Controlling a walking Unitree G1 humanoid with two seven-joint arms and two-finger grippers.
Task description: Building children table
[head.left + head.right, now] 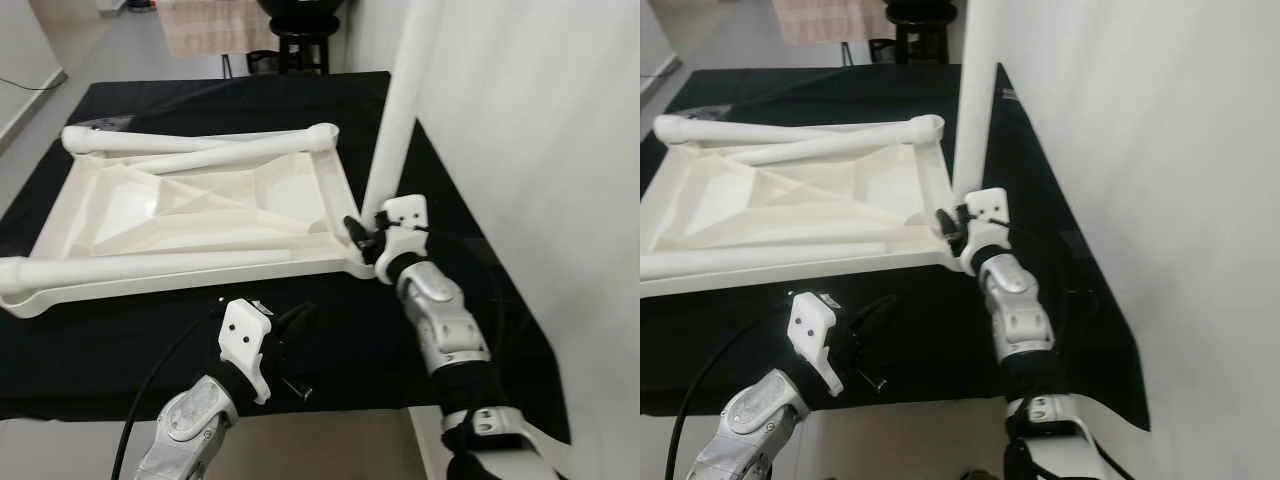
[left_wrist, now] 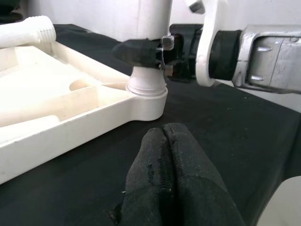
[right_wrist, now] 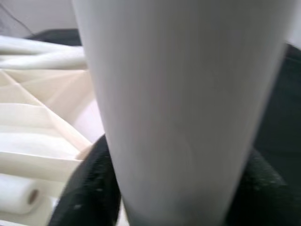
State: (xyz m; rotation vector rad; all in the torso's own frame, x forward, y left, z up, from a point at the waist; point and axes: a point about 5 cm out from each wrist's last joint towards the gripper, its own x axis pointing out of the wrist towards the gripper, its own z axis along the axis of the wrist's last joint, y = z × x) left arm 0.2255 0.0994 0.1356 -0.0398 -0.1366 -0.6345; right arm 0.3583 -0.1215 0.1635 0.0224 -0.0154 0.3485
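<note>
Tabletop: the white plastic tabletop (image 1: 200, 215) lies upside down on the desk (image 1: 420, 330), ribbed underside up, smooth and glossy, with a round socket at each corner.
Upright leg: a smooth white tube, the upright leg (image 1: 400, 110), stands in the tabletop's corner socket nearest the right arm, its collar seated in the socket ring in the left wrist view.
Right gripper: the right gripper (image 1: 362, 232) pinches the upright leg just above that socket, black fingers (image 2: 136, 49) wrapped on either side of the tube.
Left gripper: the left gripper (image 1: 300, 318) hovers low over the desk beside the tabletop's near edge, its padded black fingers (image 2: 169, 179) pressed together, holding nothing, pointed at the socket corner.
Loose legs: one loose leg (image 1: 150, 265) lies along the tabletop's near edge; two more (image 1: 210, 148) lie at its far edge, one with a threaded end (image 2: 44, 29) plain from the left wrist.
Desk: covered in matte black cloth.
Around: a white wall (image 1: 540, 150) rises close beside the upright leg; a dark stool (image 1: 300, 45) stands beyond the tabletop's far edge.
Right wrist view: blurred white tube up close, ribs behind.
</note>
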